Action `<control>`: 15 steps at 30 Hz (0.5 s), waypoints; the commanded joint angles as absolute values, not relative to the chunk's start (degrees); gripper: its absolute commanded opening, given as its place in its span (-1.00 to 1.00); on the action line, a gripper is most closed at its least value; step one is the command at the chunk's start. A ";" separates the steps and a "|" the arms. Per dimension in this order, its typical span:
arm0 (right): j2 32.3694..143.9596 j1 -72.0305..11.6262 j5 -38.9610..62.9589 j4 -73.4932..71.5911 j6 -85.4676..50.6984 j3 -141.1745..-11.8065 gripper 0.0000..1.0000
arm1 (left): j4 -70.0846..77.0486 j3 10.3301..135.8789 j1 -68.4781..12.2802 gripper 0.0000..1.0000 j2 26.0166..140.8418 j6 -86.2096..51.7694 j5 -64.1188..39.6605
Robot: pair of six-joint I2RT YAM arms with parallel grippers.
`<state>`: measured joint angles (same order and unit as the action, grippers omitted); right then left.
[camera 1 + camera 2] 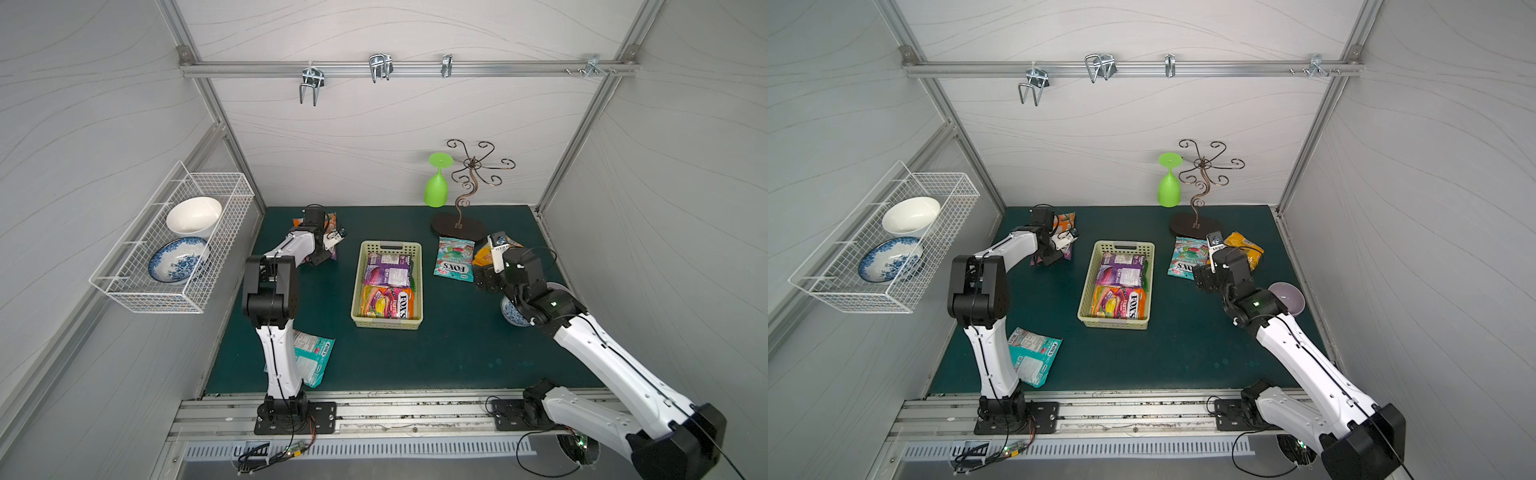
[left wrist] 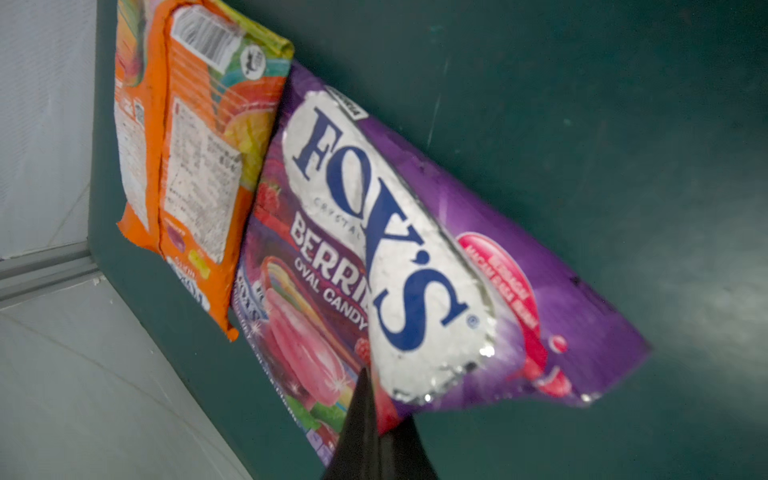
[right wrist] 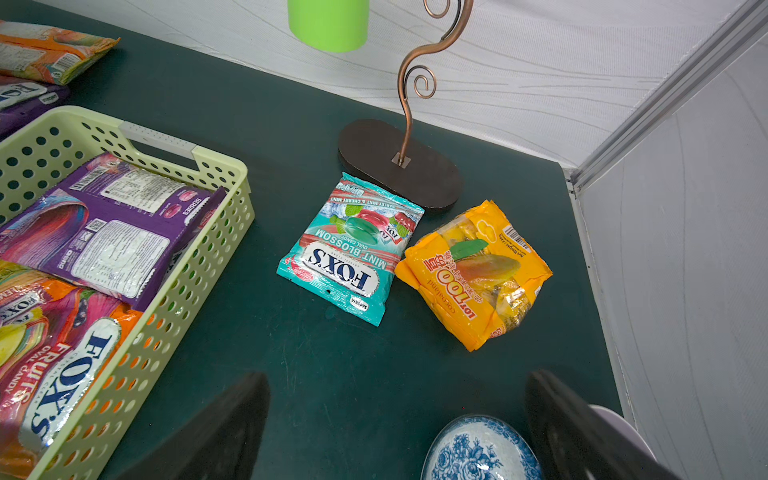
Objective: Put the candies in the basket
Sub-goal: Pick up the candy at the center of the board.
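We note the left end effector (image 2: 382,411) pinching the purple Berries packet (image 2: 415,249) at the far-left corner of the surface (image 1: 415,357); the basket (image 1: 357,286) lies toward centre. Right end effector (image 3: 397,376) spread.

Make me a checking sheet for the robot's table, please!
Surface: green mat, a few faint marks.
Job's things: basket holds purple packet and fruits packet; outside it: mint packet, yellow packet, teal packet, orange packet.
Clutter: blue bowl, lilac bowl, green goblet, copper stand.
Grippers: left gripper shut on berries packet; right gripper open, empty.
Cables: bundle at the front, off the mat.
Surroundings: wire basket with two bowls; wall hooks.
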<state>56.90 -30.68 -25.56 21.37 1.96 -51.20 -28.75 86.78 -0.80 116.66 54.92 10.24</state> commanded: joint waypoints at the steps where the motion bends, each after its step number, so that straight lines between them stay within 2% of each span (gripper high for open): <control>1: 55.63 -30.96 -26.48 19.98 2.22 -50.55 0.97 | -32.21 86.40 -0.53 -1.00 110.40 51.92 8.14; 15: 56.39 -30.98 -26.98 20.22 1.91 -50.71 0.98 | -50.22 87.18 -3.51 -1.00 93.11 43.96 5.22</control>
<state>56.71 -30.68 -25.93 21.26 1.96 -51.18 -45.21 84.71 -1.87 96.55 47.48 6.79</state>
